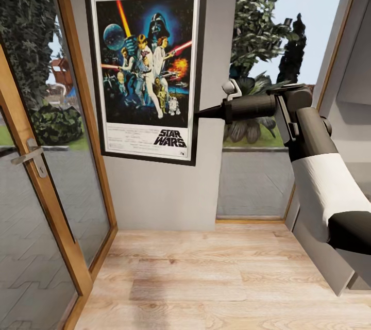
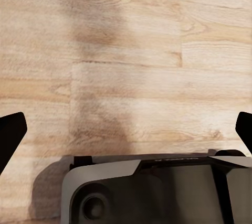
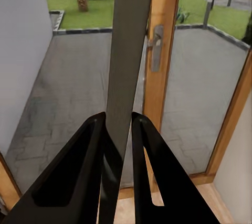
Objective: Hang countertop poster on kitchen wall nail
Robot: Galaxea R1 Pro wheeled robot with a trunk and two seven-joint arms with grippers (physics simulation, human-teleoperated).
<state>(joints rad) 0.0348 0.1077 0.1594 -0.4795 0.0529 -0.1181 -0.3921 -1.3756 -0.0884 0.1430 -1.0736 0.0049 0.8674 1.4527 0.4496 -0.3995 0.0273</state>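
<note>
Two right jaws (image 3: 118, 124) pinch the poster's (image 1: 147, 69) edge clear of the wall (image 1: 165, 191) — left jaws (image 2: 126, 129) spread wide.

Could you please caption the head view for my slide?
Right gripper holds the poster by its edge in front of the grey wall.

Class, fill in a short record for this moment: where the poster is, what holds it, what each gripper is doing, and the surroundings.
poster: upright in front of the grey wall, between a glass door and a window
held by: right gripper, fingers shut on its right edge
left gripper: open, over wood floor
nail: not visible
</note>
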